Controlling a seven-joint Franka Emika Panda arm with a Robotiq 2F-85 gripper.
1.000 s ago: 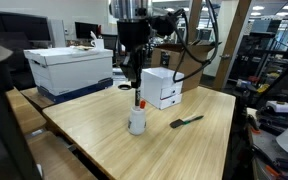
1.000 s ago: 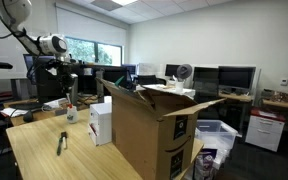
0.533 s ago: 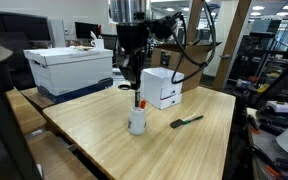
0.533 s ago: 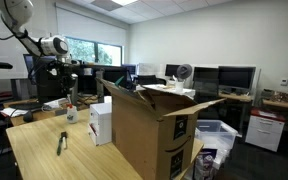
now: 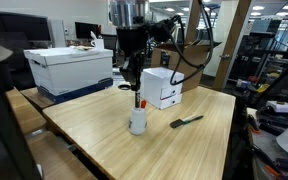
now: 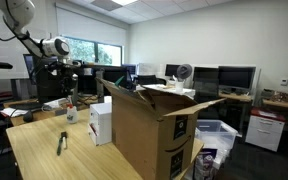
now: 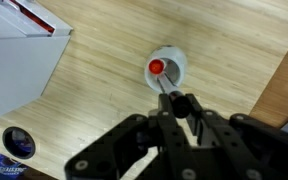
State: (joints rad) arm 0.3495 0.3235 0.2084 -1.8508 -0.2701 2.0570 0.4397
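Tool [image 7: 177, 103] sits straight above the cup [image 7: 169, 66], fingers [image 7: 189, 106] drawn together on the dark shaft of a marker [image 7: 157, 68] — clamped, not gaping. Marker hangs roughly upright below the tool, pale end down at the cup mouth. Wrist view puts the pale end inside the rim outline, but can't tell whether it touches the cup. In an exterior view the tool [image 5: 134, 88] hovers over the cup [image 5: 137, 122], with the red bit of another marker [image 5: 140, 103] showing between them just above the rim. Cup is white and stands upright on the wooden surface [image 5: 104, 140], directly under the tool.

Around it:
- White box [image 5: 162, 88] is just beside the tool, near the cup but apart from it. In the wrist view the box [image 7: 14, 60] fills the upper left.
- Dark brush [image 5: 186, 121] lies flat on the surface, below the tool and off to the box side, apart from both cup and box.
- White bin [image 5: 69, 68] with a blue band along its base is well off on the tool's other side.

In an exterior view the tool [image 6: 70, 97] and cup [image 6: 71, 115] sit far back — a big open carton [image 6: 149, 135] stands in front, well apart from the tool.
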